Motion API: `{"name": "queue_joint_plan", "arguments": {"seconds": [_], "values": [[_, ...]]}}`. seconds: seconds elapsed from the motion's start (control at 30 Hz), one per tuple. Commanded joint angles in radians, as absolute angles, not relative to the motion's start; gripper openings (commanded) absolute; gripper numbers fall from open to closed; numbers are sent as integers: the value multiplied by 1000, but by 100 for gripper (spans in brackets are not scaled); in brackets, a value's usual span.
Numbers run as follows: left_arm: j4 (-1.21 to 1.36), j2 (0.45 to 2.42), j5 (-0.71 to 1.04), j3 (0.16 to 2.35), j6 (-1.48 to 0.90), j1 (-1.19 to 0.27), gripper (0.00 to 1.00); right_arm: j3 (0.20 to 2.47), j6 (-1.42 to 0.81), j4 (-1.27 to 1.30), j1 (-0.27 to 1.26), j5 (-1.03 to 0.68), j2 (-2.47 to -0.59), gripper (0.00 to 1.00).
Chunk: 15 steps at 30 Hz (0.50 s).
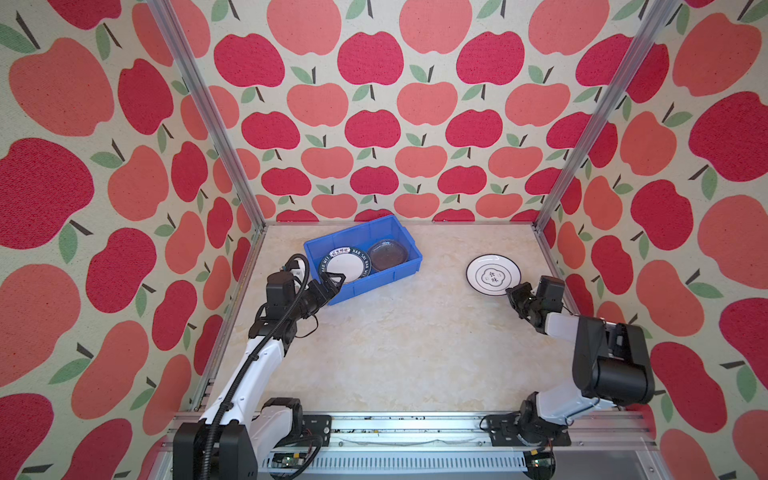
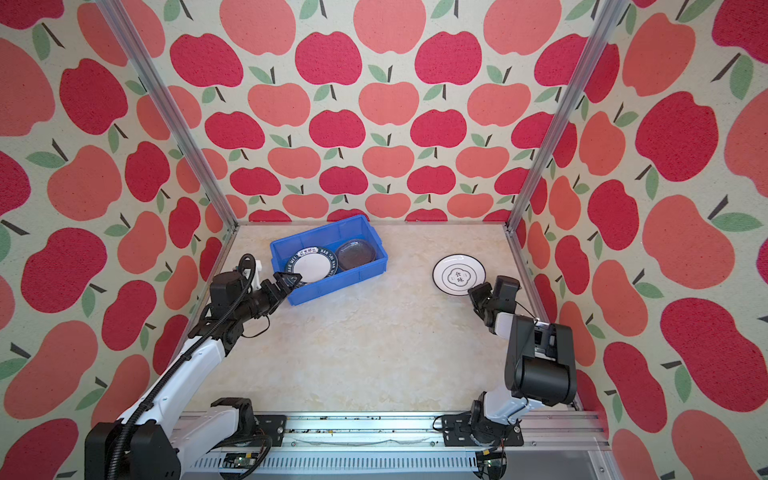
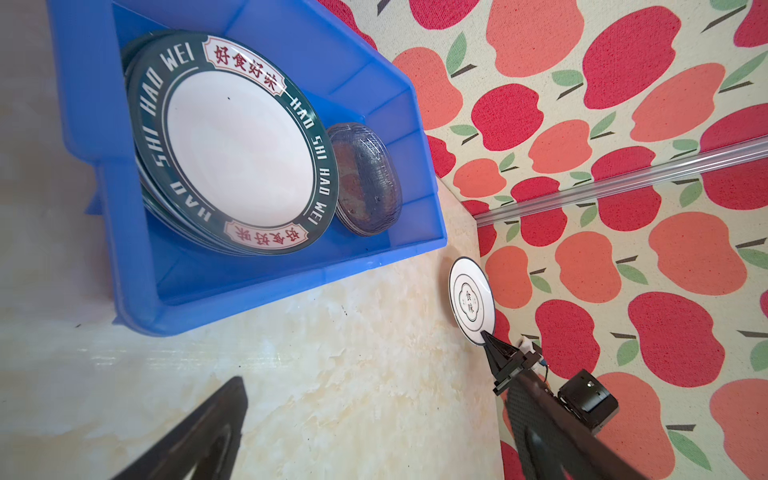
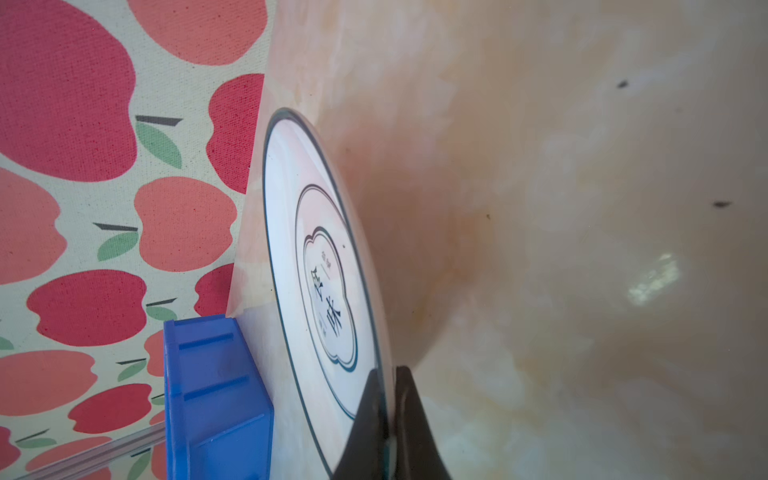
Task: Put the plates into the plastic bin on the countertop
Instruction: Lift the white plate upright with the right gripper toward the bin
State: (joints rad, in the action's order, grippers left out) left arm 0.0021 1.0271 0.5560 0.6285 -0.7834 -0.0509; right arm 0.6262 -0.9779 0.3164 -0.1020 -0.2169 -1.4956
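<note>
The blue plastic bin (image 1: 374, 283) (image 2: 340, 285) sits at the back left of the countertop (image 1: 395, 353). It holds a stack of green-rimmed plates (image 1: 345, 266) (image 3: 237, 145) and greyish glass plates (image 1: 387, 253) (image 3: 365, 178) side by side. A white plate with black rings (image 1: 493, 274) (image 2: 459, 274) (image 4: 320, 257) lies at the right. My right gripper (image 1: 515, 289) (image 4: 386, 386) is shut on its near rim, and that edge looks raised over a shadow. My left gripper (image 1: 332, 282) (image 3: 378, 390) hangs open and empty over the bin's near left corner.
Aluminium rails (image 1: 552, 257) and apple-patterned walls (image 1: 374, 124) enclose the countertop on three sides. The ringed plate lies close to the right rail. The arm bases sit on a metal rail (image 1: 415, 432) along the front edge.
</note>
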Motion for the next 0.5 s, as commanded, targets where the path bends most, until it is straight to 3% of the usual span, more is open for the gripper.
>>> {"name": "queue_joint_plan", "arguments": {"seconds": [0.0,0.2,0.47], "values": [[-29,1018,538,654,-756,-57,99,754,-774,95,-8,-43,-1349,0],[-8,1015,538,644,-767,-57,99,855,-646,-11,142,174,-1203,0],[-32,993,531,650,-755,-55,99,1053,-631,-31,326,188,-1259,0]]}}
